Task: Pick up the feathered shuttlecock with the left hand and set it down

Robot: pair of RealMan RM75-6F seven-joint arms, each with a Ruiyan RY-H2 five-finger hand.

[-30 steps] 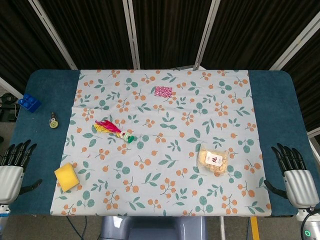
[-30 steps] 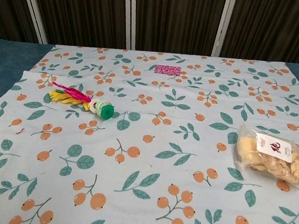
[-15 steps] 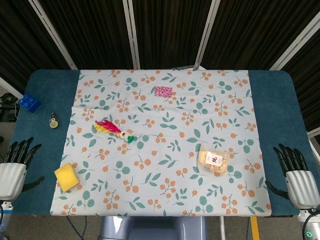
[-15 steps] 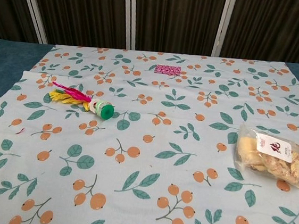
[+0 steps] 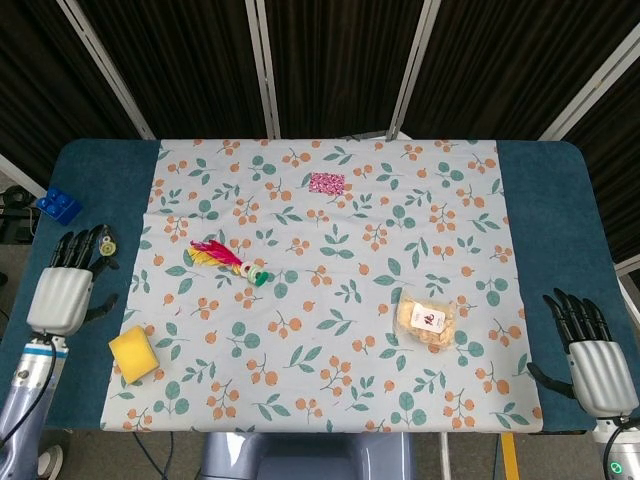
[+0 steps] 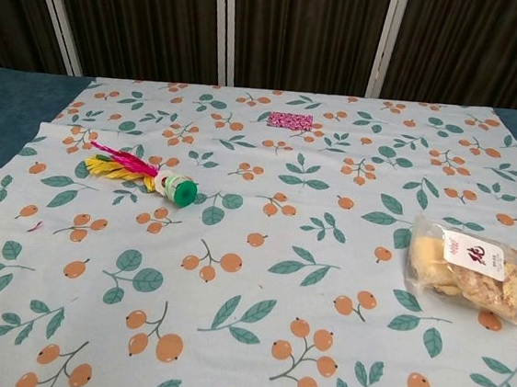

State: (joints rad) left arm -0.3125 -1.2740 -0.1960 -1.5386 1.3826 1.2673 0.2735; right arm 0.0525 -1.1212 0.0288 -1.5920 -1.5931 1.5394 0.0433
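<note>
The feathered shuttlecock (image 5: 228,261) lies on the floral tablecloth (image 5: 330,330) left of centre, red and yellow feathers pointing left, green and white base to the right; the chest view also shows the shuttlecock (image 6: 145,174). My left hand (image 5: 66,285) hovers over the blue table edge at the left, fingers apart and holding nothing, well left of the shuttlecock. My right hand (image 5: 590,352) stays at the near right edge, fingers spread, empty. Neither hand appears in the chest view.
A yellow sponge (image 5: 133,353) lies near the cloth's front left corner. A snack bag (image 5: 425,319) sits right of centre. A pink patterned piece (image 5: 326,183) lies at the back. A blue brick (image 5: 59,206) and a small round object (image 5: 106,243) rest on the left strip.
My left hand has moved forward, from the near left corner toward the small round object. The right hand has barely moved.
</note>
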